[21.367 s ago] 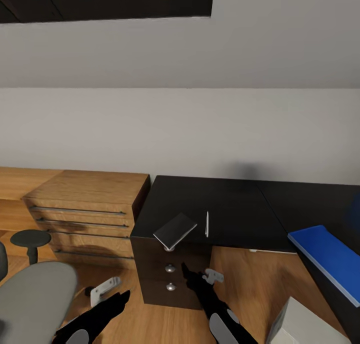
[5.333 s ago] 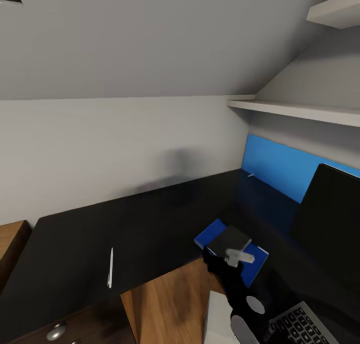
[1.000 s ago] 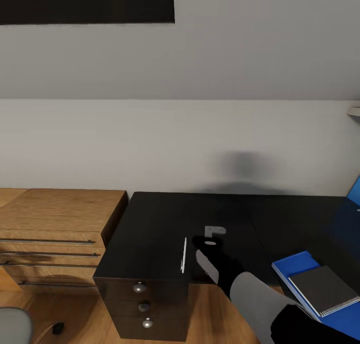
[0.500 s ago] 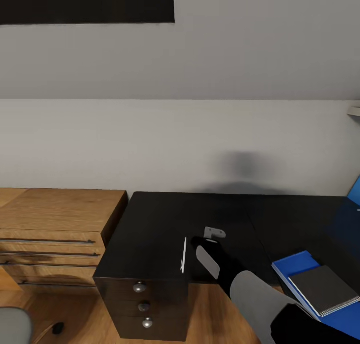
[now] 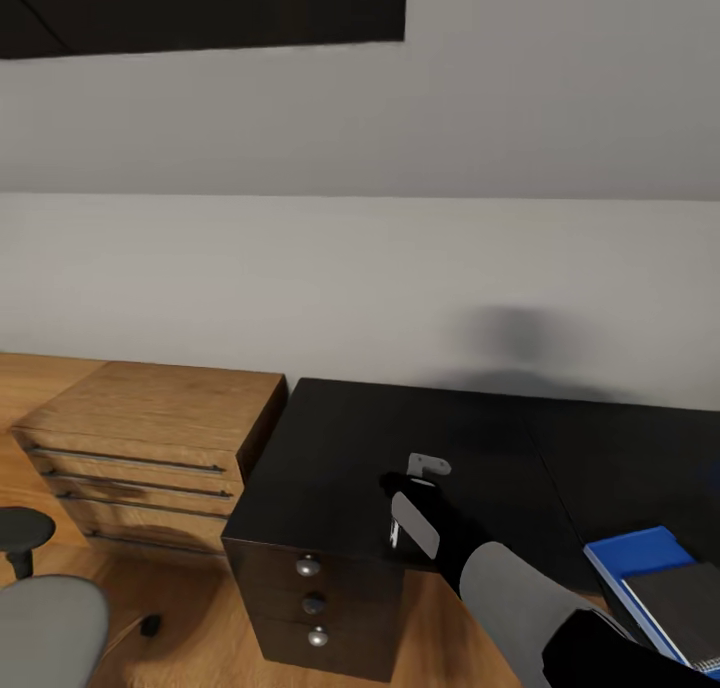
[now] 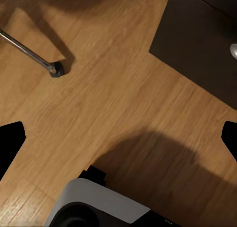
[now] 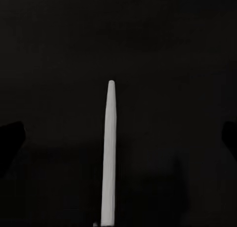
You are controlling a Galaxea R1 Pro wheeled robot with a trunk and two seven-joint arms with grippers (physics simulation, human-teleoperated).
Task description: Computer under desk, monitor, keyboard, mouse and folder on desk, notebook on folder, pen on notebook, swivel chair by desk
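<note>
Counting from my head camera: one glossy black desk (image 5: 480, 438), one black three-drawer unit (image 5: 320, 598) with three silver knobs, one light wooden drawer chest (image 5: 150, 438) beside it, one bright blue flat folder (image 5: 640, 558) near the desk's right front edge, one dark grey notebook (image 5: 685, 608) lying on it, one grey padded swivel chair (image 5: 45, 628) at lower left. One thin white-silver pen (image 7: 108, 153) lies flat on the black top near the front edge above the drawers, mostly hidden by my right gripper (image 5: 415, 493) in the head view. Right wrist view has the pen running straight between the two dark fingertips, which sit wide apart, nothing grasped. My left gripper (image 6: 118, 138) hangs spread over light wood floor (image 6: 98, 88), also released.
</note>
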